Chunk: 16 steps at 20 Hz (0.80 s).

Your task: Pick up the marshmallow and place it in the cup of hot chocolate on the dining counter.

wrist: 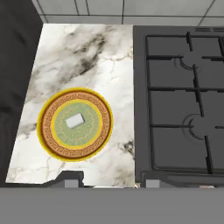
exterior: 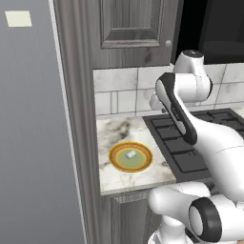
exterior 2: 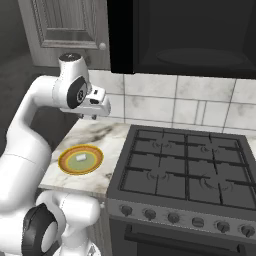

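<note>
The stove [exterior 2: 185, 165] takes up the right side, with a narrow marble counter [wrist: 100, 52] just beside it. On the counter sits the plate [wrist: 75, 124], the marshmallow [wrist: 75, 121] at its centre. The jaws [exterior 2: 89, 116] hang high above; their state cannot be told. The approach comes first: they must descend, spread, straddling the marshmallow.

Veined glossy marble worktop [wrist: 109, 52], matt dark metal hob grates [wrist: 179, 100]

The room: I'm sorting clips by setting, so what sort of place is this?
A kitchen, rendered: a black gas stove, a marble counter with a tiled wall behind, and a plate holding a marshmallow.
</note>
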Tool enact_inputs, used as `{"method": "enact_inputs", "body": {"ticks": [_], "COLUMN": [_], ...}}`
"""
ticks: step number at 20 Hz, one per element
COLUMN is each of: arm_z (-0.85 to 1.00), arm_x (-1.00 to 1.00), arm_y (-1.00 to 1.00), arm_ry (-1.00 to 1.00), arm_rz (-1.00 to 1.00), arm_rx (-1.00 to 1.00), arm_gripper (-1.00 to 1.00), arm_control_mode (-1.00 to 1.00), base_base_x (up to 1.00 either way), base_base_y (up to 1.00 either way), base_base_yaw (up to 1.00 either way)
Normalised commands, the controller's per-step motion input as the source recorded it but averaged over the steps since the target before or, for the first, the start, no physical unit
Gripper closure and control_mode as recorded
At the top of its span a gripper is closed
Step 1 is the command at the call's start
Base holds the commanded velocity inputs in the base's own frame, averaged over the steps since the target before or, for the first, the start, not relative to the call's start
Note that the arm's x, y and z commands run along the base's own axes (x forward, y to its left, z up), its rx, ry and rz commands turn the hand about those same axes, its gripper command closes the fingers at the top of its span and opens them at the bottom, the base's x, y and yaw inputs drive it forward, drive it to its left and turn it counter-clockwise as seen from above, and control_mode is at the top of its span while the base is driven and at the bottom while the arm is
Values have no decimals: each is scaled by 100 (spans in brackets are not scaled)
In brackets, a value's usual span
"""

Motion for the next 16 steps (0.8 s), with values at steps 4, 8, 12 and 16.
{"method": "enact_inputs", "body": {"ticks": [4, 8, 12, 16], "arm_z": [-7, -36, -33, -26], "arm_x": [-1, -5, -2, 0], "arm_y": [0, 25, 25, 45], "arm_ry": [0, 0, -2, 0], "arm_rz": [0, 0, -1, -7], "arm_rx": [-4, -3, 0, 0], "arm_gripper": [-100, -100, -100, -100], "arm_control_mode": [-100, -100, -100, -100], "base_base_x": [0, 0, 0, 0], "base_base_y": [0, 0, 0, 0], "base_base_yaw": [0, 0, 0, 0]}}
